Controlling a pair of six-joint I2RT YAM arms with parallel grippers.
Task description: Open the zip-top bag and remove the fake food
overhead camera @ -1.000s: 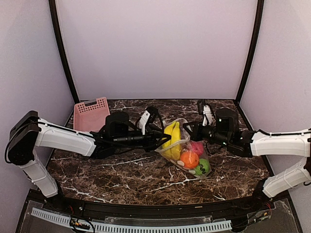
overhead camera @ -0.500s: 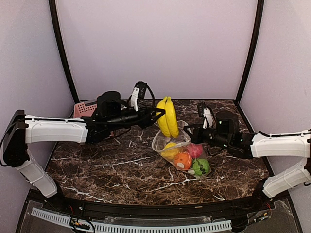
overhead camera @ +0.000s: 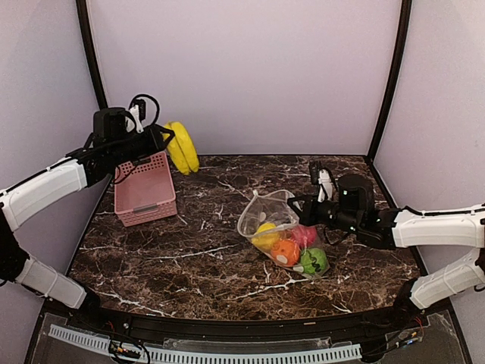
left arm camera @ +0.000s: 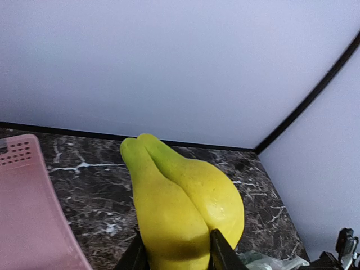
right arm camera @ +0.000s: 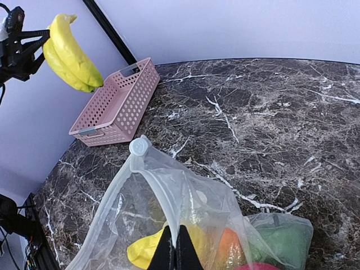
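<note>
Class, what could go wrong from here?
1. The left gripper holds the banana high, seemingly beside the pink basket rather than over it; released now, it may miss.
2. The right gripper pinches only a thin fold of the zip-top bag; a slip could shut the mouth over the remaining fake food.
</note>
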